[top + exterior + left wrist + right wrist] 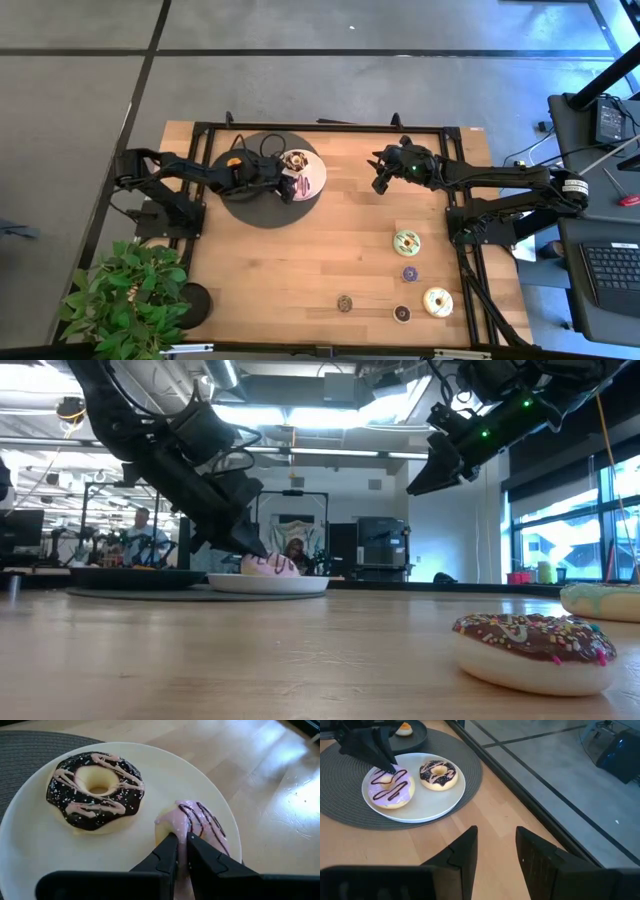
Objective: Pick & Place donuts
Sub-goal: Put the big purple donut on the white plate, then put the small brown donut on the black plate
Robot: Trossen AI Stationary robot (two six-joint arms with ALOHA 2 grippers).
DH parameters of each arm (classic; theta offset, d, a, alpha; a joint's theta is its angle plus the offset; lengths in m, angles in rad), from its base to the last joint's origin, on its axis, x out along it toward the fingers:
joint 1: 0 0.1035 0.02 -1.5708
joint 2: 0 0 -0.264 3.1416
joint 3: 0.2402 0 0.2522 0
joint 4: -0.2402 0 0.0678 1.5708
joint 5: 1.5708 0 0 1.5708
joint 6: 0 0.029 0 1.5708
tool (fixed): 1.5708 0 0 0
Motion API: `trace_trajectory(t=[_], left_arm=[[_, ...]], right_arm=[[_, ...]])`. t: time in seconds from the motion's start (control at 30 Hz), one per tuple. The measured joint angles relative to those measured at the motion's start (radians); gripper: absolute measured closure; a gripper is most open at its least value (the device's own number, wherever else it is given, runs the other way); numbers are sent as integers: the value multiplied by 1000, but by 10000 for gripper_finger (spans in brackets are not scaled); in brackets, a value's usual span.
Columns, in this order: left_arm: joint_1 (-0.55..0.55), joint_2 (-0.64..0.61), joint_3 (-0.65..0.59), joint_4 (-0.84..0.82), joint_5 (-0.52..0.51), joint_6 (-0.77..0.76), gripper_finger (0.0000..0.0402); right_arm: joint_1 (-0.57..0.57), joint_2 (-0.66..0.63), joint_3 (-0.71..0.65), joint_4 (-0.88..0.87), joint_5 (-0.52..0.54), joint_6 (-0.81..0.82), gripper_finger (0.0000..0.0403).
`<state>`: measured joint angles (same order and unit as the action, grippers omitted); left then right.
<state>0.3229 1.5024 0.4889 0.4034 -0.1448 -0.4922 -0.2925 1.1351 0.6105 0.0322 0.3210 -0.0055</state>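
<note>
A white plate on a round grey mat carries two donuts. One is chocolate with pink stripes, the other pink with dark stripes. My left gripper is down on the plate, shut on the pink donut. My right gripper hangs open above the wood right of the plate, touching nothing. More donuts lie flat near the table's right edge: green, mini purple, cream, mini brown, and another small one. My left gripper pinches the pink donut's ring wall between its two fingers, pink icing showing in the narrow gap. The fingers slant down from the table's left side. The donut is tipped up on the plate.
A black dish holding an orange item sits on the mat left of the plate. A potted plant and a black disc occupy the near left corner. Bare wood lies between the mat and the loose donuts. A sprinkled chocolate donut lies close to the low camera.
</note>
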Motion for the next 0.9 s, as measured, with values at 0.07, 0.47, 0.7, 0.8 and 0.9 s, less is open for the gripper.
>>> trace_trajectory(t=[0.07, 0.47, 0.7, 0.8, 0.9], left_arm=[[0, 0, 0, 0, 0, 11, 363], [0, 0, 0, 1, 11, 41, 316], [19, 0, 0, 46, 21, 91, 281], [29, -12, 0, 70, 53, 134, 276], [29, -41, 0, 110, 78, 178, 277]], right_arm=[[0, 0, 0, 0, 0, 0, 267], [0, 0, 0, 67, -110, 0, 267], [1, 0, 0, 98, -373, -16, 267], [11, 0, 0, 99, -415, -26, 267], [27, 0, 0, 99, -417, -45, 267]])
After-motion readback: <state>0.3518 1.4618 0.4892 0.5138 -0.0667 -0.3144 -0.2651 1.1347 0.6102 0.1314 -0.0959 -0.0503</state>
